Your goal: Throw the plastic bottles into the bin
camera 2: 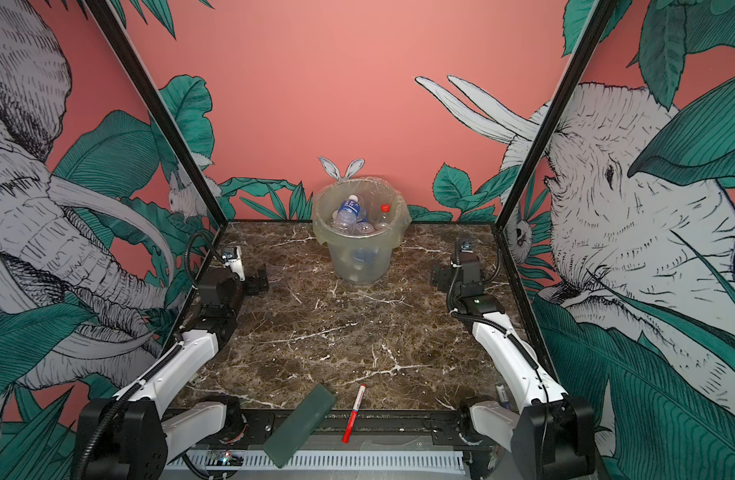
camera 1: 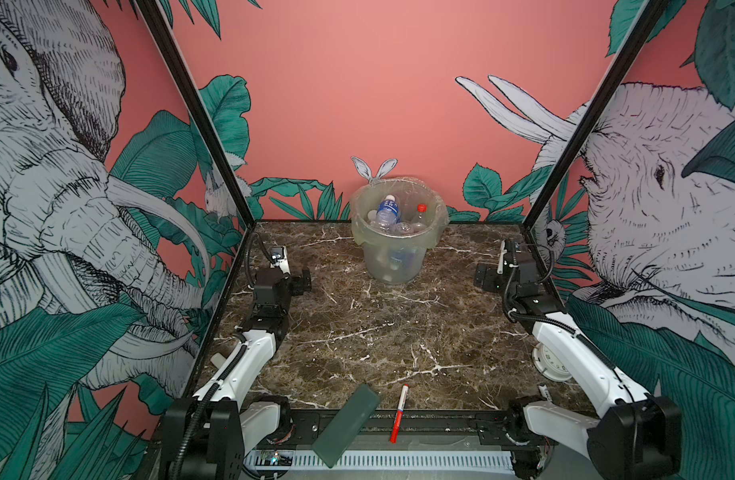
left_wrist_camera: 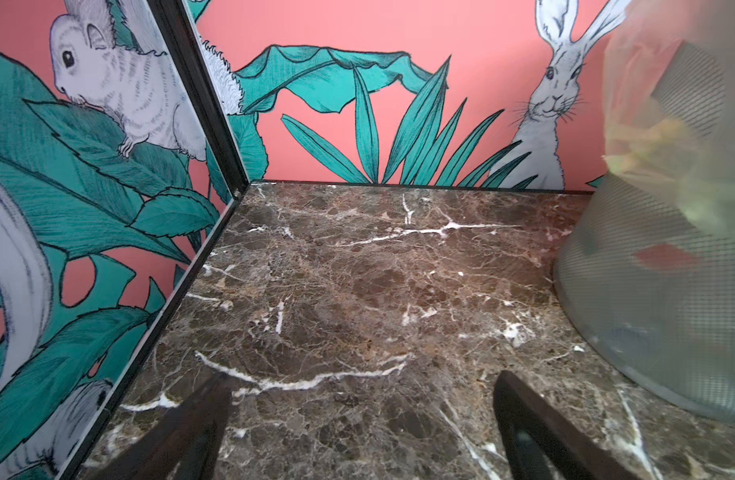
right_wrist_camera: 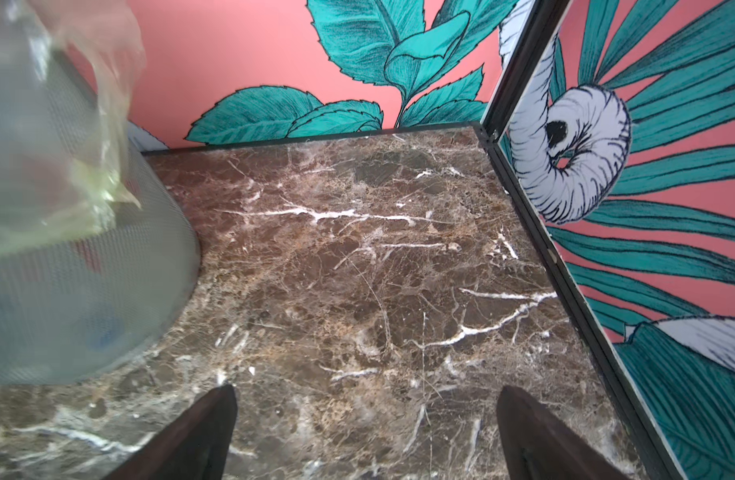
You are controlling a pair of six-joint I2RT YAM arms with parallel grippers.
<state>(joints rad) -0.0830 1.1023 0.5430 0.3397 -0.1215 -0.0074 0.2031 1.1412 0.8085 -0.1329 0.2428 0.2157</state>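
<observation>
**All bottles in view lie in the bin; the bin itself is now the risk**

In both top views, every one of the bottles we can see is inside the bin, which stands at the back middle of the table. We find none on the marble. The left gripper and right gripper hang well above the table on either side of the bin, apart from it, jaws released and empty.

We judge the task as good as done, so the main danger is a careless sweep. Either arm swinging inward could strike the bin and tip it. A blue-labelled bottle pokes up close to the rim and would likely spill first.

At the front edge a slab and a pen overhang the table. A retreating arm could knock them off, or they could be mistaken for bottles. A white round object lies beside the right arm; we cannot tell what it is.

In the left wrist view, the left gripper stands spread over bare marble with nothing between its jaws. The bin is near, and its bag hangs loose, so a finger could snag it.

In the right wrist view, the right gripper is likewise spread and empty. The bin is close and the bag droops over it. Nothing but the bin stands in either arm's way.
</observation>
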